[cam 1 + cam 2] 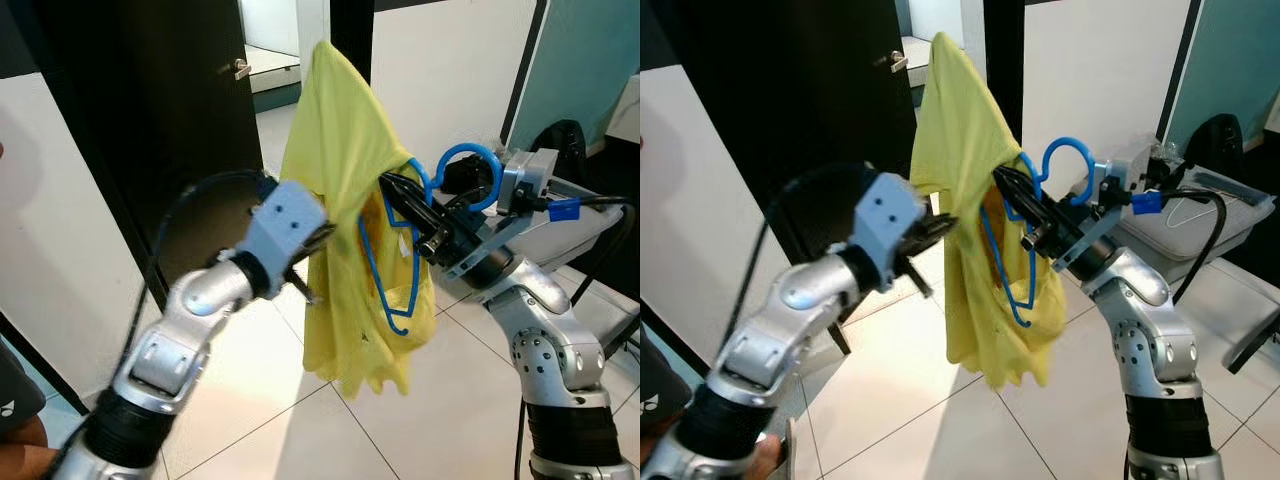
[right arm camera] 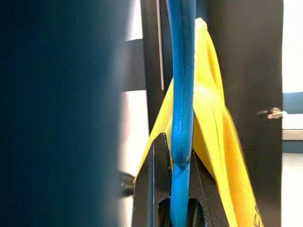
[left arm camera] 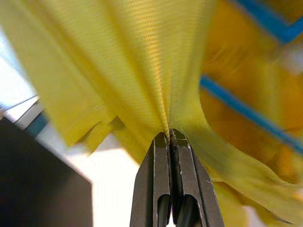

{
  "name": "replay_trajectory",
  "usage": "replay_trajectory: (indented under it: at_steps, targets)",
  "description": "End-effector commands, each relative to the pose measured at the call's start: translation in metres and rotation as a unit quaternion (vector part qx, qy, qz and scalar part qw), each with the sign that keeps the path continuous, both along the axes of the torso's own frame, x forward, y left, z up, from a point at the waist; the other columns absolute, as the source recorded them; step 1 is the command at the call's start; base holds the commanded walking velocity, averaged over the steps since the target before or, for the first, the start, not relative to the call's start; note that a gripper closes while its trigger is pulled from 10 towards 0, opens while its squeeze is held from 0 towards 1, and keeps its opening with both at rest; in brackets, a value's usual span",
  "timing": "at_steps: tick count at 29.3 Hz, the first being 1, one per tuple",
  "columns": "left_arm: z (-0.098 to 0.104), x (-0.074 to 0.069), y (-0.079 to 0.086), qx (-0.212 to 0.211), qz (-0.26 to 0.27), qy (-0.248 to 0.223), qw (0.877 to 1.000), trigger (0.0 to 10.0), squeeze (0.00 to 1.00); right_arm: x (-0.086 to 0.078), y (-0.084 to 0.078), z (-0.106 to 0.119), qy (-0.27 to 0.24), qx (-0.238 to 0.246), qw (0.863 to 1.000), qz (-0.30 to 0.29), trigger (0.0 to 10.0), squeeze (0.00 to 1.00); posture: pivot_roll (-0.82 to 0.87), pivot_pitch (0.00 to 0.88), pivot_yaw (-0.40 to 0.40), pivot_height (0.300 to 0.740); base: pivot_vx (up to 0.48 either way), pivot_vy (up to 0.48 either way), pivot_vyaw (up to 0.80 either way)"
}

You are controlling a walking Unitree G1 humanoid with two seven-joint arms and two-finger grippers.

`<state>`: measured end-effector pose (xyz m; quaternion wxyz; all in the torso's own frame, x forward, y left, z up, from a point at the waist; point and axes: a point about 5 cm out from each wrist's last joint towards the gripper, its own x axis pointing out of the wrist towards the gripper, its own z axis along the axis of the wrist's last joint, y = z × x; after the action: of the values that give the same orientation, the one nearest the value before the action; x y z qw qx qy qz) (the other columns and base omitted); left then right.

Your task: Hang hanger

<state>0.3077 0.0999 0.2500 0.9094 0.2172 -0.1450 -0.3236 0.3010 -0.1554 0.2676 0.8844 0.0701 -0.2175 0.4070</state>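
We see the left end effector point(image 3: 169, 137) pinched tight on a fold of the yellow shirt point(image 1: 345, 200), which hangs mid-air above the tiled floor point(image 1: 450, 400). At its 3 o'clock, the right end effector point(image 1: 395, 190) clamps the blue hanger point(image 1: 470, 160).

A blue plastic hanger point(image 1: 405, 250) sits mid-frame, tilted, its open hook point(image 1: 470, 172) curling out toward 3 o'clock and its triangular frame dropping toward 6 o'clock. A yellow shirt point(image 1: 345, 190) is draped on it, peaking at 12 o'clock and hanging in loose folds to 6 o'clock, its thin mesh fabric partly covering the frame, whose blue bars show against the cloth
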Motion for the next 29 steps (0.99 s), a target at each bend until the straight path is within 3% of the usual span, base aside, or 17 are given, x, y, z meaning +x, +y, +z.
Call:
replay_trajectory:
  at_steps: [1, 2, 3, 4, 8, 9, 11, 12, 16, 18, 21, 23, 29]
  targets:
    - [-0.006, 0.007, 0.016, 0.017, 0.046, 0.01, 0.999, 10.0, 0.0, -0.008, 0.004, 0.009, -0.027, 0.0, 0.999, 0.025, 10.0, 0.0, -0.05, 0.0, 0.014, 0.74, 0.0, 0.0, 0.0]
    - [-0.002, 0.007, 0.018, 0.007, 0.048, 0.007, 0.999, 10.0, 0.25, -0.009, 0.005, 0.008, -0.026, -0.008, 0.999, 0.032, 10.0, 0.0, -0.05, 0.0, 0.014, 0.74, 0.0, 0.0, 0.0]
    - [-0.002, 0.007, 0.018, 0.007, 0.048, 0.007, 0.999, 10.0, 0.25, -0.009, 0.005, 0.008, -0.026, -0.008, 0.999, 0.032, 10.0, 0.0, -0.05, 0.0, 0.014, 0.74, 0.0, 0.0, 0.0]
    - [0.0, 0.006, 0.018, -0.002, 0.04, 0.009, 0.999, 10.0, 1.0, -0.01, 0.005, 0.007, -0.026, -0.015, 0.999, 0.036, 10.0, 0.0, -0.05, 0.0, 0.014, 0.74, 0.0, 0.0, 0.0]
    - [-0.001, -0.007, 0.006, -0.02, -0.049, 0.054, 0.997, 10.0, 1.0, -0.011, 0.003, 0.007, -0.026, -0.022, 0.999, 0.039, 10.0, 0.0, -0.05, 0.0, 0.009, 0.74, 0.0, 0.0, 0.0]
    - [-0.001, -0.007, 0.006, -0.02, -0.049, 0.054, 0.997, 10.0, 1.0, -0.011, 0.003, 0.007, -0.026, -0.022, 0.999, 0.039, 10.0, 0.0, -0.05, 0.0, 0.009, 0.74, 0.0, 0.0, 0.0]
    - [-0.004, -0.034, -0.001, 0.006, -0.172, 0.101, 0.98, 10.0, 1.0, -0.011, 0.0, 0.008, -0.029, -0.026, 0.998, 0.042, 10.0, 0.0, -0.06, 0.0, 0.002, 0.74, 0.0, 0.0, 0.0]
    - [-0.004, -0.043, -0.002, 0.016, -0.208, 0.114, 0.971, 10.0, 1.0, -0.012, -0.001, 0.009, -0.03, -0.028, 0.998, 0.044, 10.0, 0.0, -0.06, 0.0, 0.002, 0.74, 0.0, 0.0, 0.0]
    - [0.002, -0.048, 0.002, 0.011, -0.232, 0.116, 0.966, 10.0, 1.0, -0.012, -0.002, 0.009, -0.031, -0.032, 0.998, 0.048, 10.0, 0.0, -0.05, 0.0, -0.001, 0.74, 0.0, 0.0, 0.0]
    - [0.032, -0.043, 0.02, -0.022, -0.223, 0.073, 0.972, 10.0, 1.0, -0.017, -0.005, 0.007, -0.03, -0.058, 0.995, 0.076, 10.0, 0.0, -0.05, 0.0, -0.007, 0.74, 0.0, 0.0, 0.0]
    - [0.049, -0.038, 0.033, -0.04, -0.214, 0.046, 0.975, 10.0, 1.0, -0.02, -0.009, 0.004, -0.025, -0.074, 0.993, 0.091, 10.0, 0.0, -0.05, 0.0, -0.009, 0.74, 0.0, 0.0, 0.0]
    - [0.078, -0.028, 0.056, -0.063, -0.183, -0.007, 0.981, 10.0, 1.0, -0.029, -0.014, -0.011, 0.002, -0.135, 0.981, 0.139, 10.0, 0.0, -0.06, 0.0, -0.006, 0.74, 0.0, 0.0, 0.0]
    - [0.087, -0.024, 0.062, -0.071, -0.171, -0.023, 0.983, 10.0, 1.0, -0.034, -0.016, -0.018, 0.016, -0.158, 0.974, 0.161, 10.0, 0.0, -0.06, 0.0, -0.006, 0.74, 0.0, 0.0, 0.0]
